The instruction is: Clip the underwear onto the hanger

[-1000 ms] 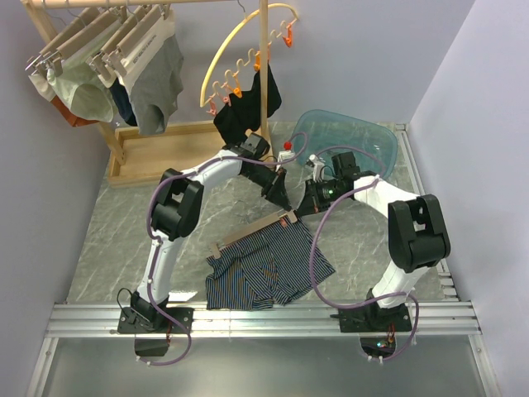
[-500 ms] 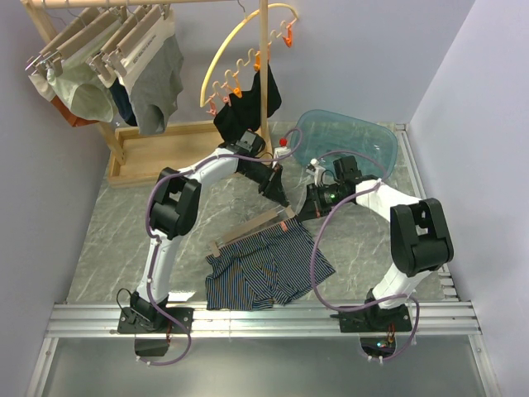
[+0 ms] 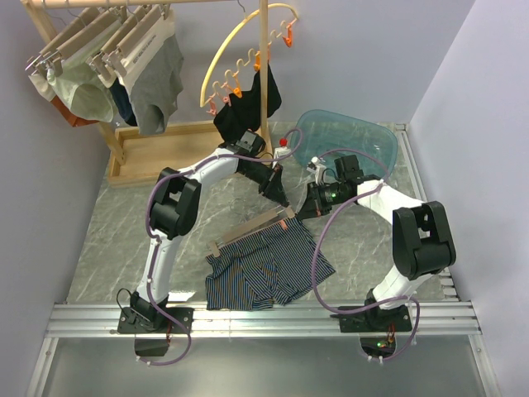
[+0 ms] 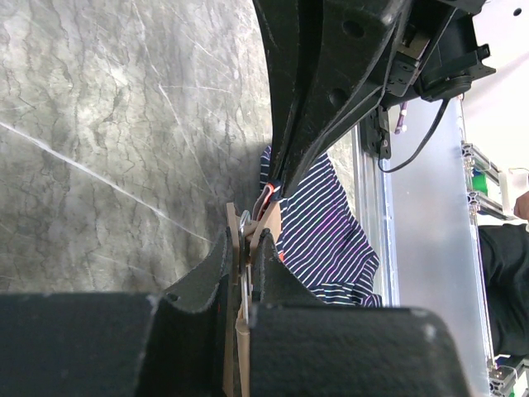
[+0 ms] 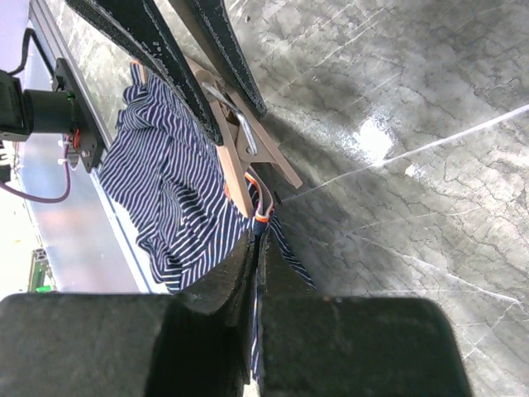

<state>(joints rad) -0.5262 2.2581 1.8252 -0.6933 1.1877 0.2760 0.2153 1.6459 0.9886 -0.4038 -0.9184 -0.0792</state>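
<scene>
Jaws still on hanger and underwear

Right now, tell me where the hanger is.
Top view, centre: the hanger slants along the underwear's far edge, its right end nearest the blue tub.

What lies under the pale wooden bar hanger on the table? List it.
The navy pinstriped underwear lies under the pale wooden bar hanger, on the grey marble table. The bar covers its upper edge, and the clip at its right end is held open.
</scene>
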